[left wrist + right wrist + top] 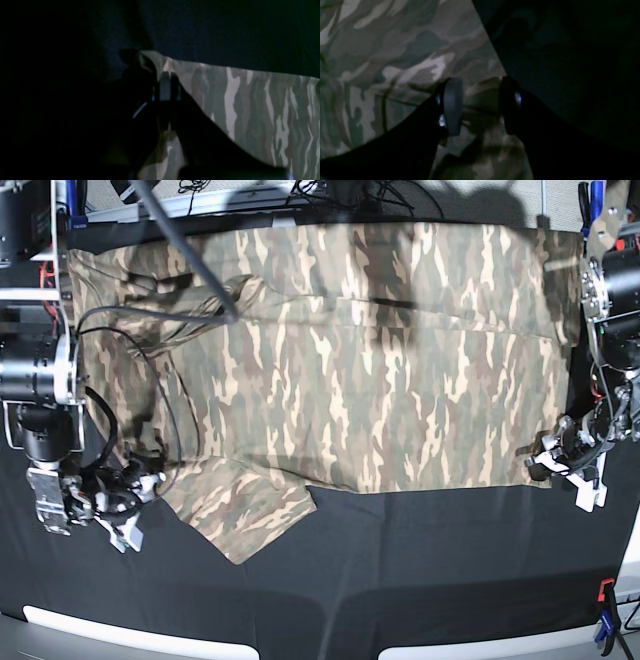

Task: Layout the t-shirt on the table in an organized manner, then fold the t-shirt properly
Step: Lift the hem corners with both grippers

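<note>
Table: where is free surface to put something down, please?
The table is bare in a wide strip between the t-shirt hem and the near rim. The sleeve juts into it at lower left. Both side edges are crowded by the arms.

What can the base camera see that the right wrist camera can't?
Only the base view shows the whole t-shirt spread across the table, both arms, and a clamp at the table's edge. Only the right wrist view shows up close that the right hand is open, with bunched fabric between its fingers. Both show the camouflage t-shirt on the black table.
</note>
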Robot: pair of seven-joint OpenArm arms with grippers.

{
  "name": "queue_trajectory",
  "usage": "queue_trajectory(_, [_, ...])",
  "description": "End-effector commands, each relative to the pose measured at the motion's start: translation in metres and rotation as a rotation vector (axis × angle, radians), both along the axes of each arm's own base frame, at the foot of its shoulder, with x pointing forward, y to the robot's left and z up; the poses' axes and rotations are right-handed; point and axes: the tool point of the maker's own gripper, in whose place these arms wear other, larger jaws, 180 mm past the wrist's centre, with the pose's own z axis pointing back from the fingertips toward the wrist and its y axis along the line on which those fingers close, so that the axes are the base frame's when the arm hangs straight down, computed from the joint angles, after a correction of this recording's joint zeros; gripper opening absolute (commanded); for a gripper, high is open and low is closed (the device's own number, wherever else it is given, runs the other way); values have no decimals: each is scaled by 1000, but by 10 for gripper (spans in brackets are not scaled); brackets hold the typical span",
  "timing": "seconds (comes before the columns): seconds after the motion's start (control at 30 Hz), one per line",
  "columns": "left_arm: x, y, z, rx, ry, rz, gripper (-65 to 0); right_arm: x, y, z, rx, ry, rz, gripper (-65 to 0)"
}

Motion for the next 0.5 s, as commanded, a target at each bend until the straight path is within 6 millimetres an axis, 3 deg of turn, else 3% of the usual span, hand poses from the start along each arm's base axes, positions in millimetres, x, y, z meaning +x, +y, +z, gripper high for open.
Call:
queue_trajectory(0.0, [3, 6, 5, 22, 9, -10, -650, 19, -13, 28, -5, -76, -19, -402])
queue_trajectory(0.23, [5, 6, 8, 13, -10, 0, -650, 19, -42, 48, 19, -122, -77, -402])
queue_trajectory(0.47, [8, 4, 11, -17, -24, 17, -650, -6, -42, 23, 38, -41, -56, -402])
